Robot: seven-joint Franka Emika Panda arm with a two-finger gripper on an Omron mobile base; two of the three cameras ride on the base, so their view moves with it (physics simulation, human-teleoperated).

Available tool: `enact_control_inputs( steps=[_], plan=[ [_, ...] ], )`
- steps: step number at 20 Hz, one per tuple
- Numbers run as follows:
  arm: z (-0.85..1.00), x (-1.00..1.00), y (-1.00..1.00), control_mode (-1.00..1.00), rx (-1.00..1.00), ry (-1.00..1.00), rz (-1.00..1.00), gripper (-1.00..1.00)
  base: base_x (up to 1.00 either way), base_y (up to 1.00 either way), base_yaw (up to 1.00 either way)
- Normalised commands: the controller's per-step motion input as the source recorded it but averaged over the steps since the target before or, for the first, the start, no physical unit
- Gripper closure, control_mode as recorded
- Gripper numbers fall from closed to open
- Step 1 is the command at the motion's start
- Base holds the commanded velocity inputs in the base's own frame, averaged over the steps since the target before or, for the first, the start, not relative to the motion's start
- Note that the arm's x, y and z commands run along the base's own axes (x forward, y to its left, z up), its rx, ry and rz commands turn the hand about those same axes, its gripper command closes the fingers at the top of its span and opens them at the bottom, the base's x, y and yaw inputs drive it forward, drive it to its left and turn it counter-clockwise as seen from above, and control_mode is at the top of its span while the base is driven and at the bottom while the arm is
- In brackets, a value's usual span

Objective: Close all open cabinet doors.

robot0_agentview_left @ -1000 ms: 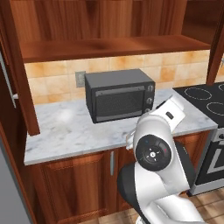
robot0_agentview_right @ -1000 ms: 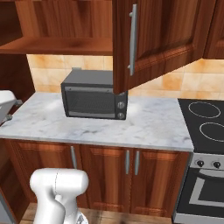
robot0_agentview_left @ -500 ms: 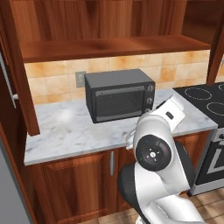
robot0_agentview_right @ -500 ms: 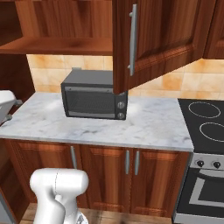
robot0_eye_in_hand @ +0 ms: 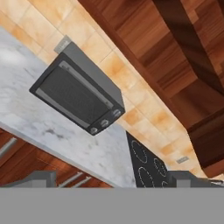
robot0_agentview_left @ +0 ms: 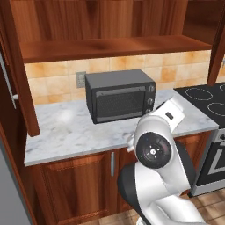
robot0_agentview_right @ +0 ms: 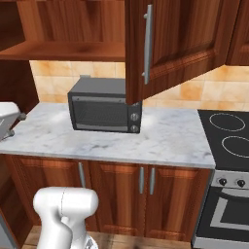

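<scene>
A tall reddish-brown glossy wooden cabinet door [robot0_agentview_right: 182, 46] hung open above the marble counter's [robot0_agentview_right: 165, 138] back edge, the gripper [robot0_eye_in_hand: 116, 181] released and empty, risking clipping the dark grey microwave [robot0_agentview_right: 104, 112] while reaching up.

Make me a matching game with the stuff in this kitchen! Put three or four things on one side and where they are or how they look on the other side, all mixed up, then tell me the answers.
Things:
1. microwave
2. cabinet door
3. stove
4. gripper

Places or states:
A. swung open, sticking out above the counter
B. at the right end of the counter, with ring burners
C. open, holding nothing
D. dark grey, sitting on the marble counter

Pairs: 1-D, 2-A, 3-B, 4-C
</scene>
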Motion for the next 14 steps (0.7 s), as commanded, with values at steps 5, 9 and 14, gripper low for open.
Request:
enact_control_inputs(
  steps=[5,9,14],
  plan=[
    [-0.11,0.00,0.00,-1.00,0.00,0.09,0.00,-1.00,0.00,0.00,0.00],
    [-0.11,0.00,0.00,-1.00,0.00,0.06,0.00,-1.00,0.00,0.00,0.00],
    [-0.13,-0.26,0.06,-1.00,0.00,0.01,0.00,-1.00,0.00,0.00,0.00]
  ],
)
